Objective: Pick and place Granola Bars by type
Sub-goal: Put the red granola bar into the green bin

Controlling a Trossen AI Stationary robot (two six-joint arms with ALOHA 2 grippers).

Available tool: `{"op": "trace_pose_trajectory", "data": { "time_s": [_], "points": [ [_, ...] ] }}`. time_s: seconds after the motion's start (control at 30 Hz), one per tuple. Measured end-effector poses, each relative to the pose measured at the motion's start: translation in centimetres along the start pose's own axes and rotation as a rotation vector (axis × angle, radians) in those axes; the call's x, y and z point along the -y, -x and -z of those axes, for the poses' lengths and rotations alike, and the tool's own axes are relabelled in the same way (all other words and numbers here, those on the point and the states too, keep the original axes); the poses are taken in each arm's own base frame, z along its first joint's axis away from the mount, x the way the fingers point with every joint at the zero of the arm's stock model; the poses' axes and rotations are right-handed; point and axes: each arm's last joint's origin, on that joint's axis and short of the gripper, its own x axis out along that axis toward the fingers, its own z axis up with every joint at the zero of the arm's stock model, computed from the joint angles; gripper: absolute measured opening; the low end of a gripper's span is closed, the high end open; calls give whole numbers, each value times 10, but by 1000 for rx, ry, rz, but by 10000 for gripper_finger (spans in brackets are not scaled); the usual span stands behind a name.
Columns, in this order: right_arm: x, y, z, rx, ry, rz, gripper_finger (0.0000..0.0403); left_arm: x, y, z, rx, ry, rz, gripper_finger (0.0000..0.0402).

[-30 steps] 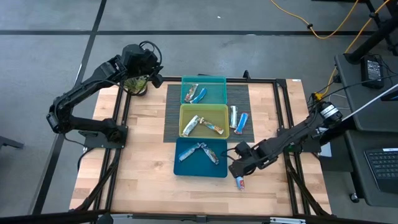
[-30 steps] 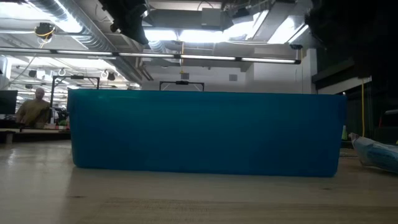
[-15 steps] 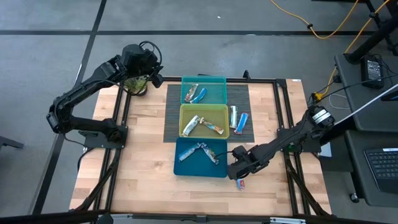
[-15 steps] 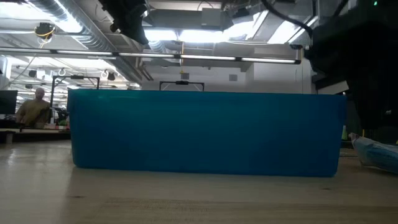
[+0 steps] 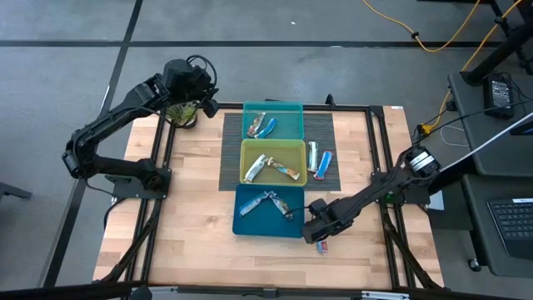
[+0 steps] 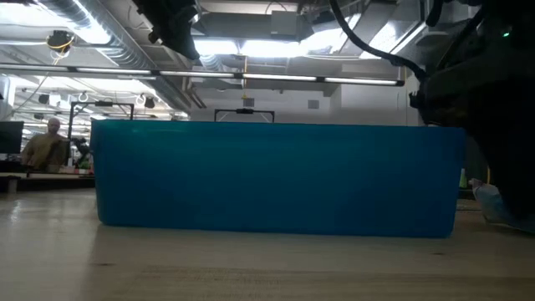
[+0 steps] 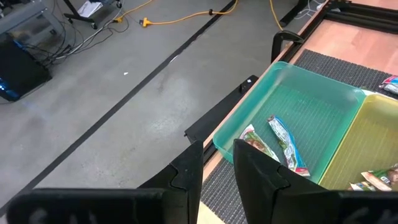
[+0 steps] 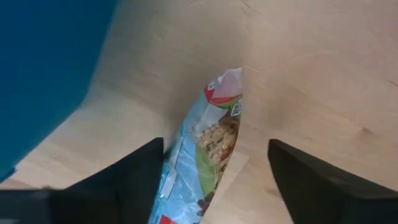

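Observation:
One granola bar (image 8: 208, 149), light blue wrapper with a red and white end, lies flat on the wood right of the blue bin (image 5: 269, 210). My right gripper (image 8: 216, 146) is open and low over it, one finger on each side of the bar; in the high view it (image 5: 316, 233) covers most of the bar (image 5: 322, 247). Other bars lie in the teal bin (image 5: 272, 121), the yellow-green bin (image 5: 273, 161) and the blue bin. Two more (image 5: 320, 158) rest on the dark mat. My left gripper (image 5: 200, 104) waits raised at the far left corner, open by a narrow gap (image 7: 217, 158). My right gripper comes from above with its fingers along the bar's long sides. One finger (image 8: 146, 171) stands right beside the bar's long edge (image 8: 174, 155); I cannot tell whether they touch. The other finger (image 8: 305, 180) is well apart. The bar lies flat on the table.
The blue bin's wall (image 6: 276, 180) stands close beside the right gripper, toward the table's left. The dark mat (image 5: 233, 150) runs under the teal and yellow-green bins. A black frame rail (image 5: 387, 225) borders the table's right side. Bare wood lies near the bar toward the near edge.
My right gripper has moved down and slightly toward the table's near left, coming over the bar beside the blue bin. In the low view its dark bulk has sunk in front of the bar. The bar has stayed in place.

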Motion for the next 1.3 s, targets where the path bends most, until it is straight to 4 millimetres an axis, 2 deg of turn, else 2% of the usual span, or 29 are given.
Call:
{"op": "trace_pose_trajectory", "data": {
  "time_s": [0.4, 0.5, 0.57, 0.7, 0.87, 1.0, 1.07, 1.17, 1.3],
  "points": [
    [-2, 0, 0, -13, 56, -21, 60, 0, 0, 0, 0, -2, 0, 83],
    [-4, 3, 1, -15, 60, -29, 17, 0, 0, 0, 0, -3, 0, 83],
    [-5, 11, 1, -13, 71, -35, 13, 0, 0, 0, 0, -3, 0, 82],
    [-3, 40, -2, 11, 58, 1, 33, 0, 0, 0, 0, -3, 0, 83],
    [5, 104, -13, 135, 57, 7, 22, 0, 0, 0, -1, -3, 1, 82],
    [16, 161, -26, 311, 112, -59, 7, 0, 0, 0, 1, 5, 14, 81],
    [22, 181, -34, 405, 129, -79, 12, 1, 0, 0, 2, 6, 28, 83],
    [30, 199, -48, 490, 150, -102, 19, 1, 0, 0, 3, 6, 32, 83],
    [39, 205, -68, 515, 184, -73, 14, 1, 0, 0, 3, 7, 31, 81]
  ]
}}
